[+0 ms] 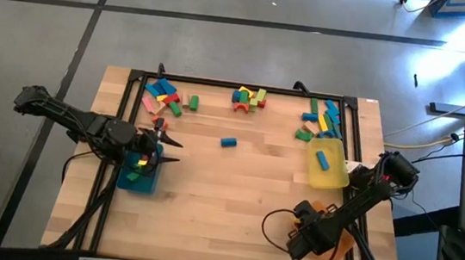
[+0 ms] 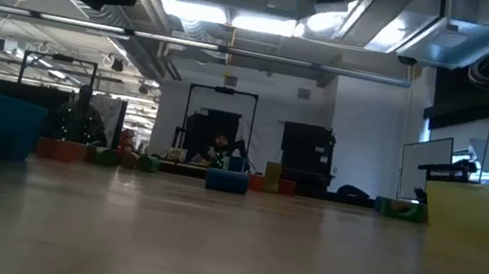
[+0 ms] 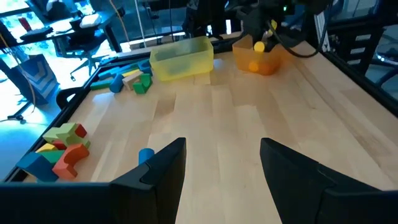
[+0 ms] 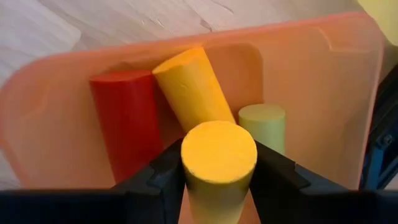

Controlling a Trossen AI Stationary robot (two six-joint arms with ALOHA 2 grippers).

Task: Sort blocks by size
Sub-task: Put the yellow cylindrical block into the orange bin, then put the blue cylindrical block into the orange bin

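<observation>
I have the right gripper (image 4: 219, 186) over the orange tray (image 4: 56, 118) at the table's near right corner, its jaws closed on a yellow cylinder (image 4: 219, 158) held end-on. Step in hand: depositing this cylinder. In my judgement the next move calls for lowering it into the free space and opening the jaws without knocking the pieces already inside.

Counted in the orange tray: one red block (image 4: 127, 121), one yellow cylinder lying tilted (image 4: 189, 87), one pale green cylinder (image 4: 264, 124); the held one makes four.

The left gripper (image 3: 221, 168) waits with its fingers spread and empty, above the teal tray (image 1: 136, 179) at the left edge.

Trays: three. The yellow tray (image 1: 336, 177) holds one blue block (image 1: 323, 160).

One blue cylinder (image 1: 229, 142) lies alone mid-table. Unsorted blocks (image 1: 163, 97) remain in three clusters along the far edge; individual counts there I cannot tell.
</observation>
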